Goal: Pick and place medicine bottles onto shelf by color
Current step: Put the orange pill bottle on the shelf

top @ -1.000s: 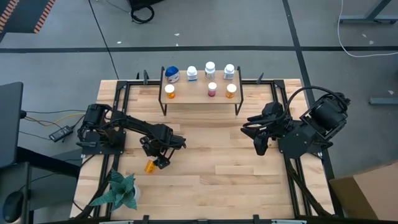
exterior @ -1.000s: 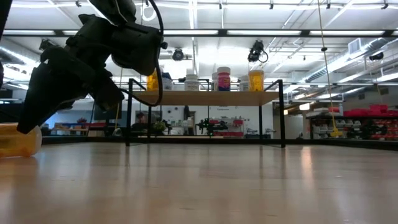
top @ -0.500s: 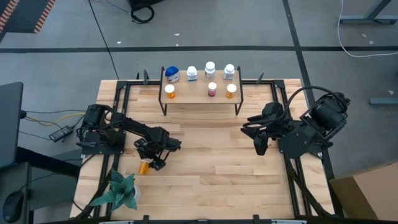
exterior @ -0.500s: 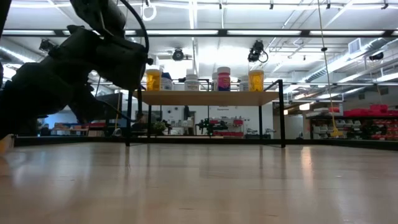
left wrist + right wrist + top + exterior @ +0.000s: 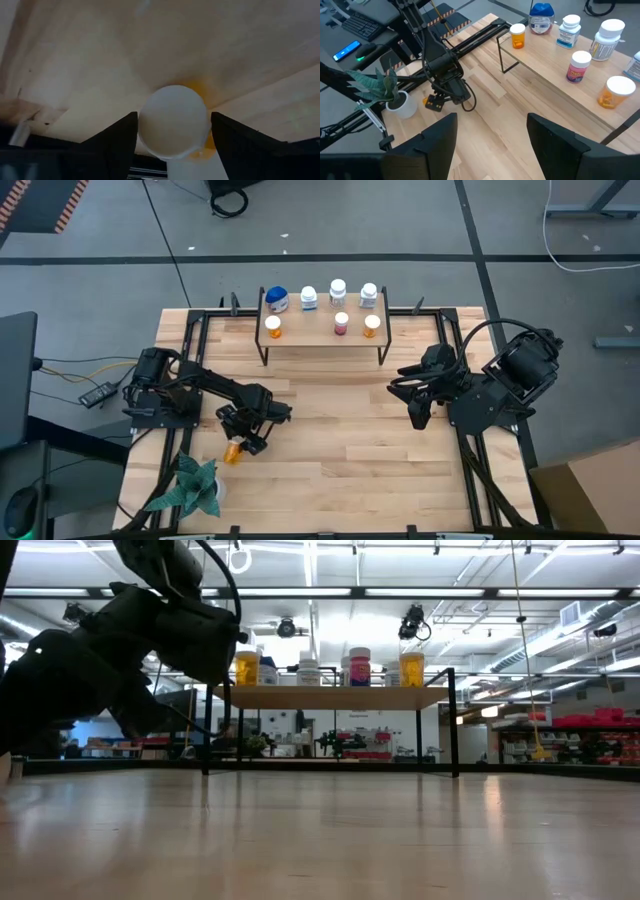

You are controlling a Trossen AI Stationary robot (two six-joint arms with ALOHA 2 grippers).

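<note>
An orange medicine bottle lies on the table at the near left, its white cap turned toward my left gripper. That gripper is open and slants down, with one finger on each side of the cap. The shelf stands at the far middle and carries several bottles: a blue-lidded one, white ones behind, and two orange ones with a red one in front. My right gripper is open and empty at the right. My left gripper's fingers stand close beside the bottle's white cap, coming at it slanting down from the far right. I cannot tell whether they touch it. The bottle lies on the table.
A green plant in a white pot stands at the near left corner, just beside the bottle and my left gripper. Black rails run along the table's left and right sides. Bare wood lies between the arms and in front of the shelf.
My left gripper has moved toward the table's left edge and lowered over the orange bottle. The bottle has slid a little toward the left edge along the table. In the last half second both have kept almost still.
</note>
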